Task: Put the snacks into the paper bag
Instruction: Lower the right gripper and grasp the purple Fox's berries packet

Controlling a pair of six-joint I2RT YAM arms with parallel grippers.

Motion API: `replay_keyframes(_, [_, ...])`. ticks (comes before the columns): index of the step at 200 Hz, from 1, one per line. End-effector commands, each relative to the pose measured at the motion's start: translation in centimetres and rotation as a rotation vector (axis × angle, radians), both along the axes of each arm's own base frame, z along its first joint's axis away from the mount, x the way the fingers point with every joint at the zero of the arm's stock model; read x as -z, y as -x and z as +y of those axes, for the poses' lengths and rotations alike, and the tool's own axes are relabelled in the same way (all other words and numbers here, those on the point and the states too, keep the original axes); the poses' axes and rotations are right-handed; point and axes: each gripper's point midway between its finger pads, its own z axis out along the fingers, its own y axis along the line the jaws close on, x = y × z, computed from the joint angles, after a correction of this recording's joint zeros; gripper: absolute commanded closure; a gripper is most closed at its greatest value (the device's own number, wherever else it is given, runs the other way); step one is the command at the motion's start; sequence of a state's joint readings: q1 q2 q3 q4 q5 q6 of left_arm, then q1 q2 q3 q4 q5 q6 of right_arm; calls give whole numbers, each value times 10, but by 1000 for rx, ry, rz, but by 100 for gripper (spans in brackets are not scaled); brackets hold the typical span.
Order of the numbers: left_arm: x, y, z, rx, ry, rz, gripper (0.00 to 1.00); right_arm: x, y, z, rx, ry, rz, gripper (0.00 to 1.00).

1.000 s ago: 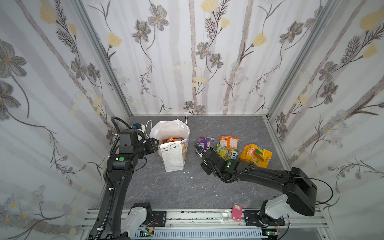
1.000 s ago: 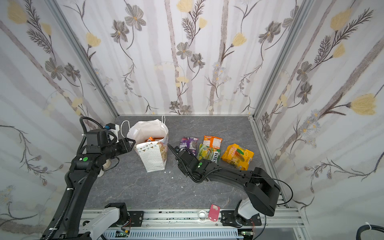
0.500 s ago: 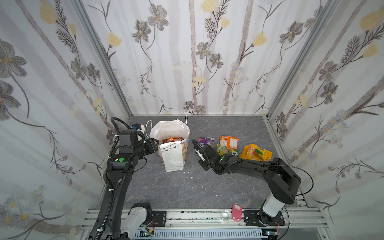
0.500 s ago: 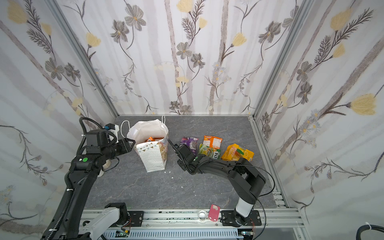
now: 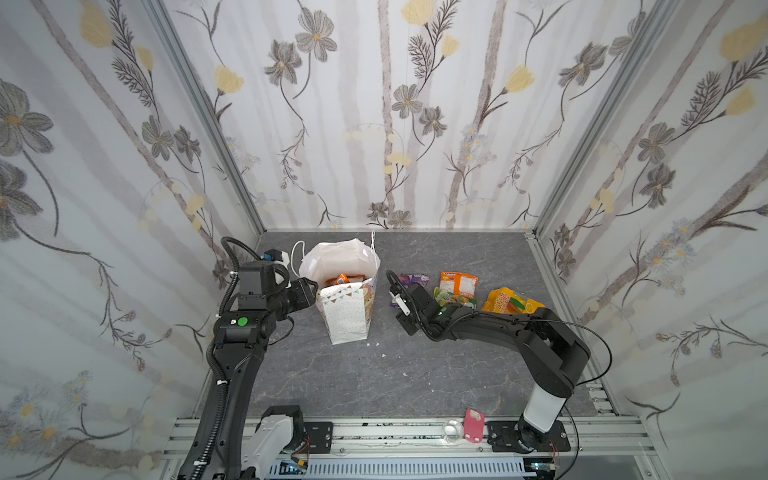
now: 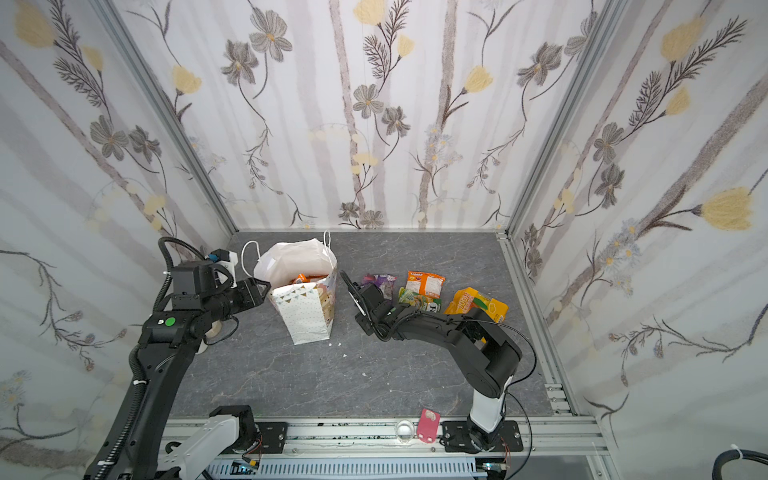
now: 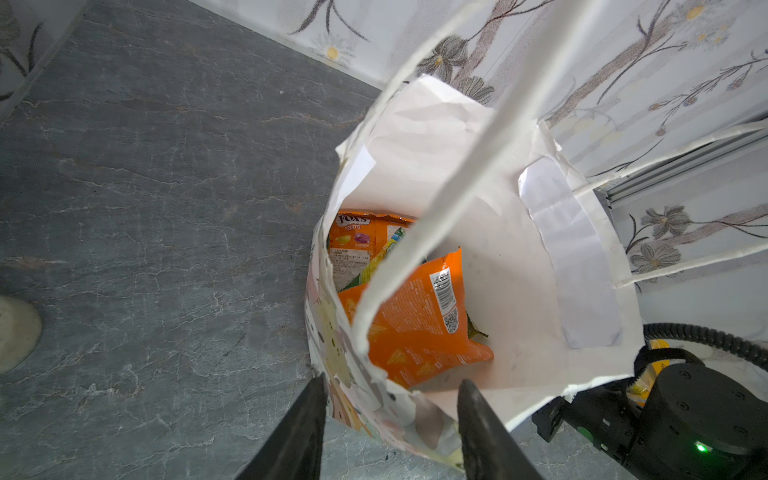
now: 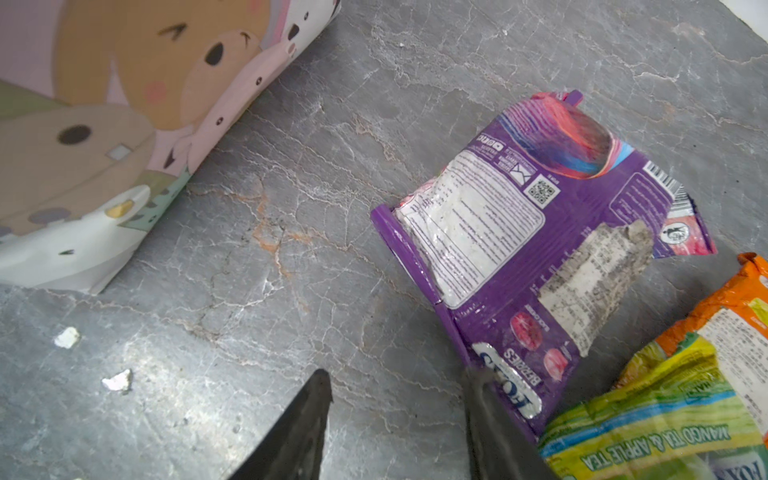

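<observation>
On the left half of the grey tabletop [image 5: 374,374], the paper bag [image 5: 349,320] stands upright and open, with an orange packet [image 7: 415,328] and a FOX'S Fruits packet [image 7: 357,237] inside. To its right lie the purple packet [image 8: 540,232], an orange-and-white packet [image 5: 457,284], a green-yellow FOX'S packet [image 8: 656,424] and a yellow-orange packet [image 5: 509,301]. The left gripper [image 7: 390,379] is spread, straddling the bag's near rim. The right gripper [image 8: 397,374] is spread, one fingertip [image 8: 494,424] above the purple packet's edge, the other over bare table.

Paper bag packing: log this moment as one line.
left gripper: open, astride paper bag rim | right gripper: open, at purple packet edge | in bag: orange packets | also on table: green-yellow packet, orange-white packet, yellow-orange packet
</observation>
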State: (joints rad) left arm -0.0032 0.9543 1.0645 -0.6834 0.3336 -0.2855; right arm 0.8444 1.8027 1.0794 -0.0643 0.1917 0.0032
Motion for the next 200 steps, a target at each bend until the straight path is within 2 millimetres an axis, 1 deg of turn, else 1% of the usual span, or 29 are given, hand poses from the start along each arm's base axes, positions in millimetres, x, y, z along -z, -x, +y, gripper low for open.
replay_keyframes(1, [-4,-1,0,2,1,-19,50,-7,-11,8,8,-32,-34,48])
replay_keyframes(27, [-4,-1,0,2,-1,-21,50,-1,-17,8,18,-7,-43,49])
replay_keyframes(64, [-5,0,1,-1,-8,-25,50,0,-27,7,44,3,-73,50])
replay_keyframes(94, [-5,0,0,5,-6,-26,50,5,-36,1,90,26,-104,51])
replay_keyframes(153, [-6,1,1,3,-11,-29,50,16,-36,9,78,3,-83,54])
replay_keyframes(177, [-7,1,1,4,-11,-32,49,19,-39,7,97,17,-87,59])
replay_keyframes(195, [-9,0,1,3,-12,-36,49,21,-40,7,104,14,-84,65])
replay_keyframes(200, [-8,0,0,4,-10,-33,49,21,-39,8,103,10,-81,68])
